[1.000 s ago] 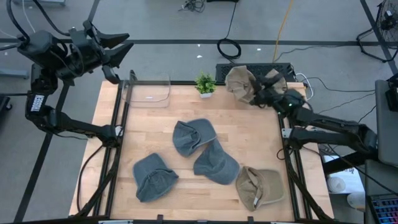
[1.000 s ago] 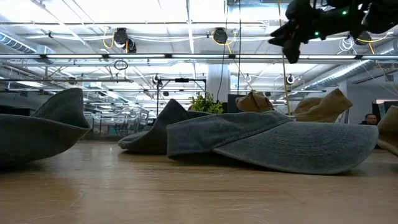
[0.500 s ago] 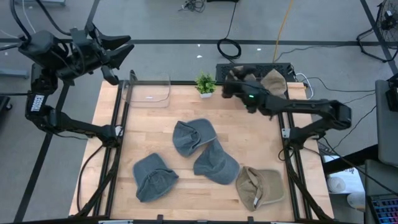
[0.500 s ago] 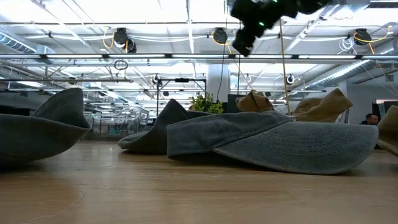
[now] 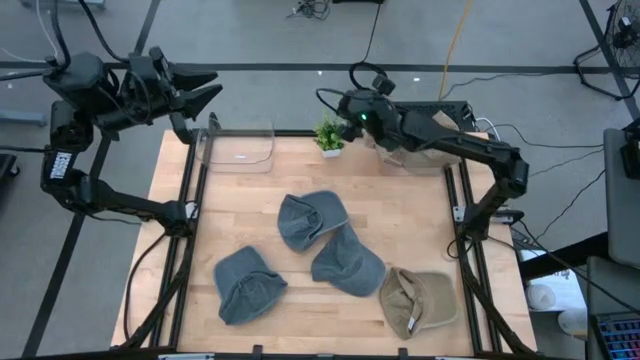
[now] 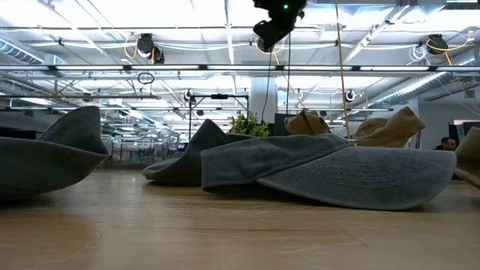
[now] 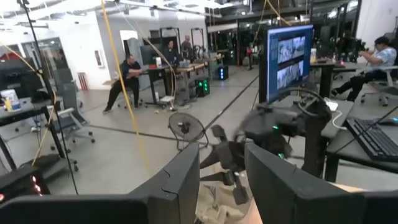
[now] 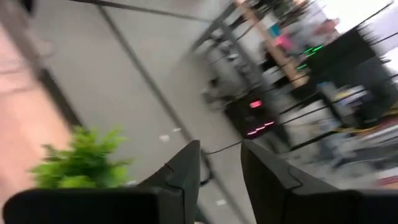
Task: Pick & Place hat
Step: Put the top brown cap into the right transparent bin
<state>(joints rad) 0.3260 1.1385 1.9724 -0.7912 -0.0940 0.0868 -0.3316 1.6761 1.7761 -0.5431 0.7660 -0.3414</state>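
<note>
Three blue-grey hats (image 5: 310, 218) (image 5: 347, 262) (image 5: 248, 283) and a tan hat (image 5: 418, 300) lie on the wooden table (image 5: 400, 215). More tan hats (image 5: 432, 135) sit at the far right corner, partly under my right arm. My right gripper (image 5: 340, 105) hangs high over the far edge beside the small green plant (image 5: 330, 134); it is open with nothing between its fingers (image 8: 219, 155). My left gripper (image 5: 212, 84) is held high off the far left corner, level and open, also with nothing in it (image 7: 222, 168).
A clear plastic container (image 5: 240, 146) stands at the far left, below my left gripper. The plant pot stands at the middle of the far edge. Black rails (image 5: 190, 240) run along the table's left and right sides. People sit at desks in the room beyond.
My right gripper has swung from above the tan hats at the far right corner toward the table's left along the far edge, rising and rolling as it went, and now hangs by the plant. The tan hats have stayed where they were.
</note>
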